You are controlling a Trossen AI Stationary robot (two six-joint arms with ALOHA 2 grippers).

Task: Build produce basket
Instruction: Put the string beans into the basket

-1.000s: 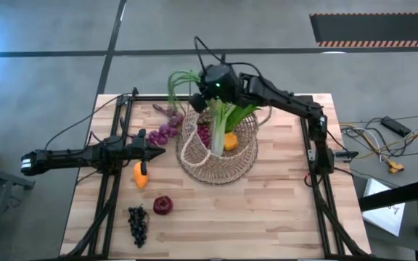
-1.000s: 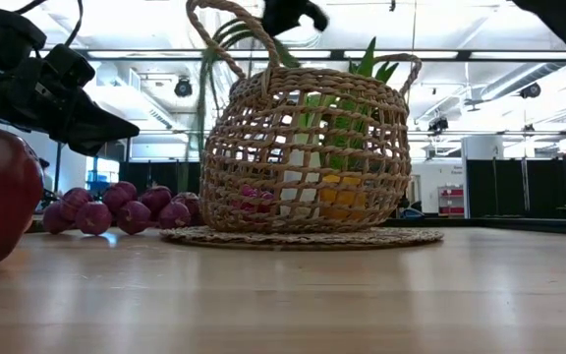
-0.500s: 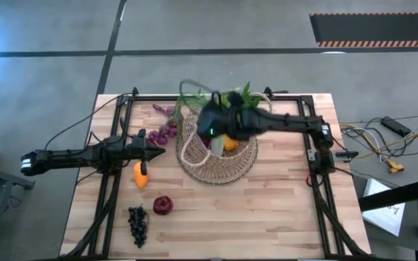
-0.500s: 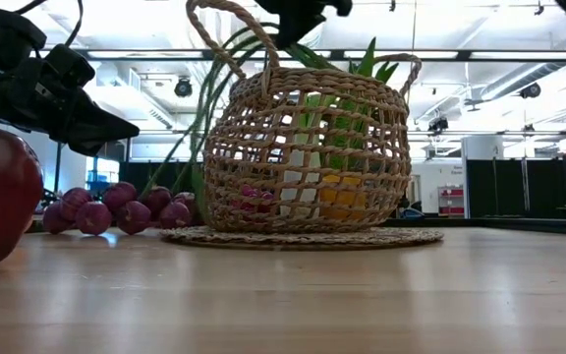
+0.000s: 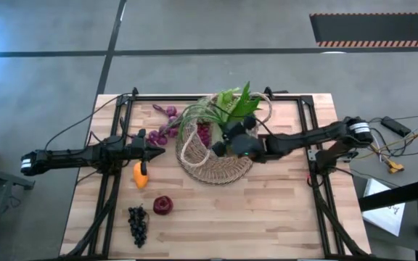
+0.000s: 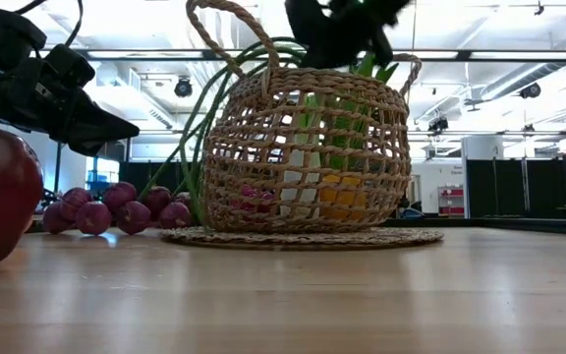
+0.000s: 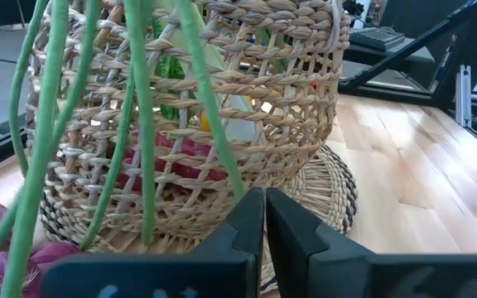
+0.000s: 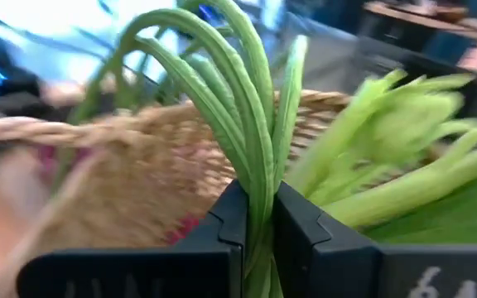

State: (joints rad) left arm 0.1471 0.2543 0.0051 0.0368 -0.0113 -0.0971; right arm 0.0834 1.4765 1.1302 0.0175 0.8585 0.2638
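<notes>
The tan wicker basket (image 5: 212,163) stands on the table's middle and holds a leek with green leaves (image 5: 236,101), an orange fruit and some purple grapes. My right gripper (image 5: 227,140) hovers over the basket's mouth, shut on a bundle of green scallions (image 8: 247,108). The scallions arch over the rim and hang down outside the basket (image 6: 199,123). My left gripper (image 5: 158,151) waits shut, left of the basket, holding nothing. In the left wrist view the strands hang just ahead of its fingers (image 7: 263,219). My right gripper pinches several scallion stalks (image 8: 259,211) together between its two fingers. It comes nearly level from the table's right side, above the basket's mouth. The stalks bend away from the fingers, cross the basket's rim (image 8: 98,132) and droop slack down its outer side.
Left of the basket lie purple onions (image 5: 167,130). Nearer the front are an orange fruit (image 5: 141,176), a dark red apple (image 5: 162,205) and a dark grape bunch (image 5: 137,223). The basket's loop handle (image 6: 229,34) stands up at its left side.
My right gripper has come down from high over the basket's far side, moving toward the table's near edge, and now stands low over the basket's mouth. It stayed shut on the scallions, whose green ends swung down and now hang over the rim.
</notes>
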